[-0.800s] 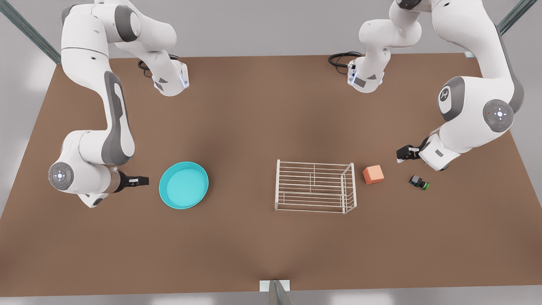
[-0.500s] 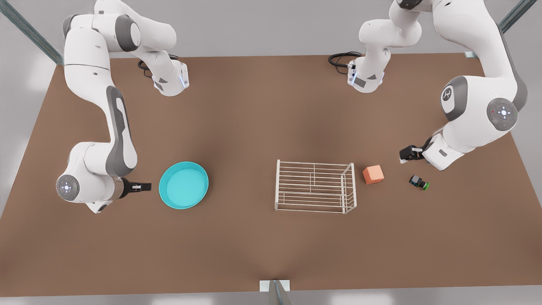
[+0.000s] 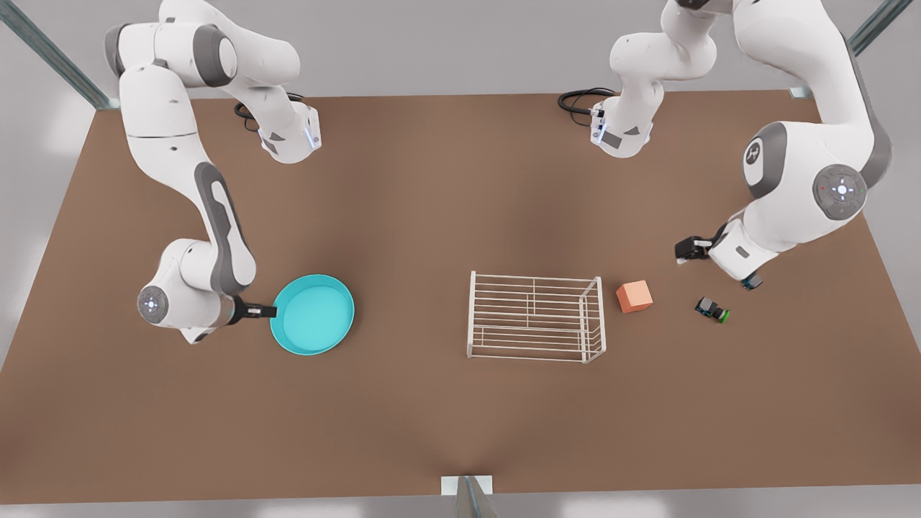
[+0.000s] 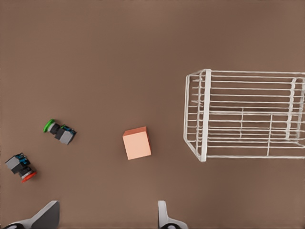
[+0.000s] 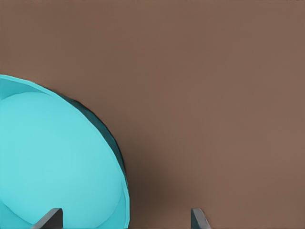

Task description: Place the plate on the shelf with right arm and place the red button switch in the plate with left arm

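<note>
While the plate [image 3: 312,314] sits bare on the table [image 3: 446,417], the right gripper [image 3: 263,311] has slid in to its rim, fingers [image 5: 49,218] spread with one over the dish, gripping nothing. Mid-table, the shelf [image 3: 535,316] holds nothing. Over right, the left gripper [image 3: 687,250] has lifted back, fingers [image 4: 166,217] wide apart and unladen, uncovering the red switch [image 4: 21,167] beside the green one [image 3: 712,309], near the cube [image 3: 634,296].

The round turquoise plate [image 3: 312,314] looked smooth and faintly glossy, like plastic. The white wire shelf [image 3: 534,316] read as thin painted metal bars (no shine on them), and the brown table [image 3: 446,194] looked matt and even.
</note>
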`<move>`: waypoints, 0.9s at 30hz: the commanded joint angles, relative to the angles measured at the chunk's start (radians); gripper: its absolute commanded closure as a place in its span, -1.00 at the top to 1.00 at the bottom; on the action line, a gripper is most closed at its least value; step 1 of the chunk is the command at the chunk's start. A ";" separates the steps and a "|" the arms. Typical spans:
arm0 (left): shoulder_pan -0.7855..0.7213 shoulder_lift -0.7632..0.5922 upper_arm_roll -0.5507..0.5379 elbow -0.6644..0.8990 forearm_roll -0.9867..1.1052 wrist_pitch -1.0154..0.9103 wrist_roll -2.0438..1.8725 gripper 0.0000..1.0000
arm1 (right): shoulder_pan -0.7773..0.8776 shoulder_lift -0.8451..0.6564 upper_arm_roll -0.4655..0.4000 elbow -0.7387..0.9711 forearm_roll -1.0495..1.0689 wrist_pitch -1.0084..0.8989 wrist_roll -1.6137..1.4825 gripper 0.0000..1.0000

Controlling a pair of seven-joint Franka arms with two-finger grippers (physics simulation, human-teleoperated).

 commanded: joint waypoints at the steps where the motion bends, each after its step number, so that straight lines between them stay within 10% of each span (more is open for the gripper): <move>1: 0.003 -0.008 0.001 0.022 0.002 -0.088 -0.016 1.00 | 0.000 0.012 0.000 0.002 0.034 0.082 0.003 1.00; 9: 0.006 -0.006 0.005 0.024 0.005 -0.093 -0.045 1.00 | 0.011 0.065 0.002 0.009 0.060 0.084 0.004 0.95; 27: 0.009 0.003 0.001 0.024 0.006 -0.128 -0.082 1.00 | 0.013 0.094 0.011 0.014 0.065 0.041 0.013 0.07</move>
